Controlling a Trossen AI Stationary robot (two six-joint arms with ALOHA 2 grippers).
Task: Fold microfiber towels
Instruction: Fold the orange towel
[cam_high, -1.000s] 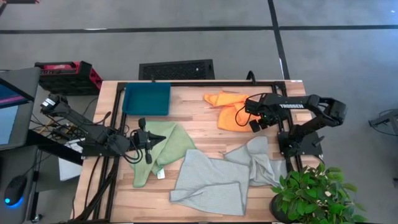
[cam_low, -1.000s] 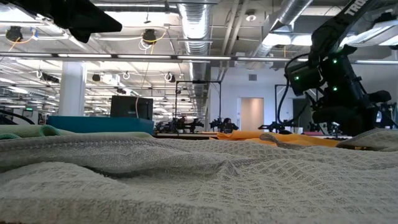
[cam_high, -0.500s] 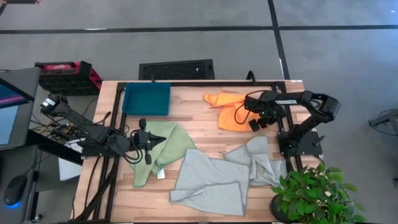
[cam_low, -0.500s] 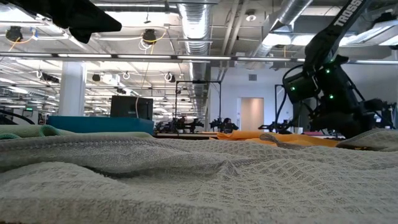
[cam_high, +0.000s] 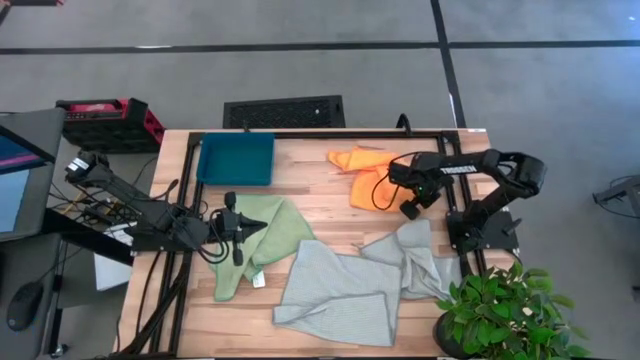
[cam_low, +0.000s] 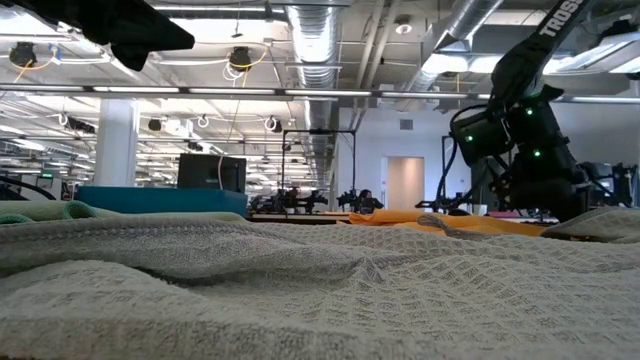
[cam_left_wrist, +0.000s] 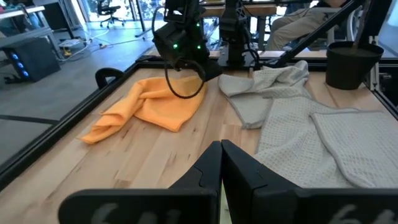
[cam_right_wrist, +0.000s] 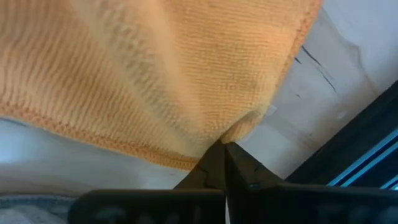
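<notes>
The orange towel (cam_high: 365, 175) lies crumpled at the table's far right, and my right gripper (cam_high: 394, 180) is shut on its right-hand corner. The light green towel (cam_high: 272, 238), with its white tag (cam_high: 258, 281), lies spread at the left. My left gripper (cam_high: 262, 224) hovers shut over it and holds nothing; in the left wrist view its fingers (cam_left_wrist: 221, 152) are pressed together. Two pale grey towels (cam_high: 340, 292) (cam_high: 420, 255) lie rumpled along the near side, overlapping each other. My right gripper pinches a hemmed corner of the orange towel (cam_right_wrist: 244, 127) between its two fingers, which come steeply from above. The cloth bunches into a small peak at the fingertips (cam_right_wrist: 214, 163). The rest of the towel lies on the table.
A dark teal tray (cam_high: 237, 158) stands at the far left. A potted plant (cam_high: 500, 310) sits at the near right corner. Bare wood (cam_high: 320, 190) shows between the green and orange towels. A black frame rail (cam_high: 330, 133) runs along the far edge.
My right gripper has sunk a little onto the orange towel's right corner, rolling its wrist, and has shut on it. The towels lie as they did.
</notes>
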